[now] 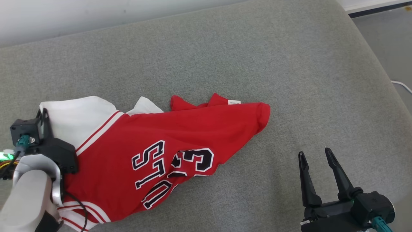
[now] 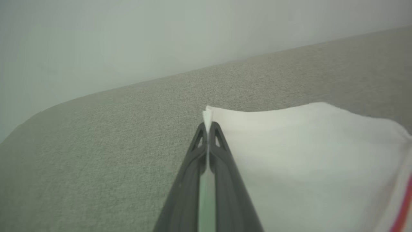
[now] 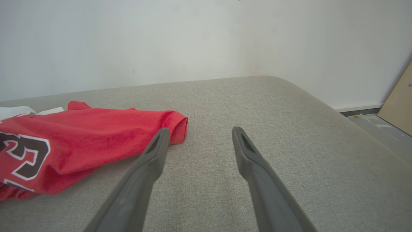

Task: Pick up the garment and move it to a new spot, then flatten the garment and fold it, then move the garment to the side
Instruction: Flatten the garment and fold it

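The garment (image 1: 161, 151) is a red jersey with white sleeves, white-and-red trim and black-and-white lettering, lying crumpled across the left and middle of the grey cushion (image 1: 225, 58). My left gripper (image 2: 208, 126) is shut on the edge of a white sleeve (image 2: 305, 154); in the head view its dark wrist (image 1: 42, 141) sits at the far left over that sleeve. At the lower right my right gripper (image 1: 316, 154) stands open above bare cushion, apart from the jersey. In the right wrist view that gripper (image 3: 199, 132) points past the garment's red end (image 3: 96, 135).
The cushion's rounded right edge (image 1: 383, 71) drops to a grey floor (image 1: 394, 38) with a white cable (image 1: 402, 85). A pale wall (image 3: 193, 38) runs behind the cushion, and a light wooden board (image 3: 399, 103) leans at the far right.
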Motion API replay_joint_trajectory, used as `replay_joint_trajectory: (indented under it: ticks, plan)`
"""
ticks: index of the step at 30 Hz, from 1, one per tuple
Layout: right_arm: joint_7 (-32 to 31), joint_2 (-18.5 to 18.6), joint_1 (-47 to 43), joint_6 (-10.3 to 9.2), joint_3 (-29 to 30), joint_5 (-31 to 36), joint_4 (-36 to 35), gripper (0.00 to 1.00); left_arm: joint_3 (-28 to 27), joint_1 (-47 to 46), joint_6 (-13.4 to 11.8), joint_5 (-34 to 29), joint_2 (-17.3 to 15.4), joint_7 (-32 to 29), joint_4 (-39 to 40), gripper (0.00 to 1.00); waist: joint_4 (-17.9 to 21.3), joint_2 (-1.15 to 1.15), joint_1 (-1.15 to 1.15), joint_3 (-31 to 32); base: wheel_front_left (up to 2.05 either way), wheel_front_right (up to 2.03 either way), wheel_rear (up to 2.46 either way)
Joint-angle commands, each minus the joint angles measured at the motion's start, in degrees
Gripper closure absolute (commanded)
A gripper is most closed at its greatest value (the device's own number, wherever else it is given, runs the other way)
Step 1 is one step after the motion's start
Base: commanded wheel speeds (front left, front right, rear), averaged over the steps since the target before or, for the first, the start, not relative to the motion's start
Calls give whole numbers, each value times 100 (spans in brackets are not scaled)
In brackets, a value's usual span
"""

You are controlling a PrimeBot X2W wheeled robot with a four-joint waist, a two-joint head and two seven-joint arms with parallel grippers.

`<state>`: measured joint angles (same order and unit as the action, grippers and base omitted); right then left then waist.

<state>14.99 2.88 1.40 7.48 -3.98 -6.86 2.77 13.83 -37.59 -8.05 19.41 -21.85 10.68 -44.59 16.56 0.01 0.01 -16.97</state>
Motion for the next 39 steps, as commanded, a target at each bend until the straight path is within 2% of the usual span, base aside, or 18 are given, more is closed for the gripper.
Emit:
replay_joint_trajectory:
  ticks: [1,7,10,12,14,17,22,25,32,39]
  plan:
    - [27,-1,17,1,3,27,-13,0,1,-53,3,6,33,65,-10,0,-36,-1,-1,-9,0,0,0]
    - [27,1,31,1,10,15,11,0,-91,57,239,173,232,404,220,0,-300,-1,-1,102,0,0,0]
    - [26,0,59,1,1,10,24,0,-266,201,406,313,298,451,597,0,-457,-1,-1,183,0,0,0]
    - [26,2,78,1,36,17,26,0,-487,328,508,331,292,452,1097,0,-574,-1,-1,213,0,0,0]
    - [27,2,90,1,87,17,37,0,-642,597,493,141,269,449,1614,0,-688,-1,-1,255,0,0,0]
    - [21,2,65,1,150,10,108,0,-777,1095,546,-96,411,452,2434,0,-829,-1,-1,362,0,0,0]
    - [1,1,5,1,238,-59,232,0,-1060,2118,673,-260,828,452,3626,0,-1001,-1,-1,554,0,0,0]
    - [-51,1,-25,1,282,-80,303,0,-1145,2677,834,-359,1149,453,4097,0,-1096,-1,-1,652,0,0,0]
    - [-322,1,-45,1,495,-81,411,0,-1268,3797,1059,-573,1728,453,4762,0,-1361,-1,-1,851,0,0,0]
    - [-1202,4,140,1,885,-101,457,0,-1227,4288,1179,-679,1873,453,4957,0,-1623,-1,-1,943,0,0,0]
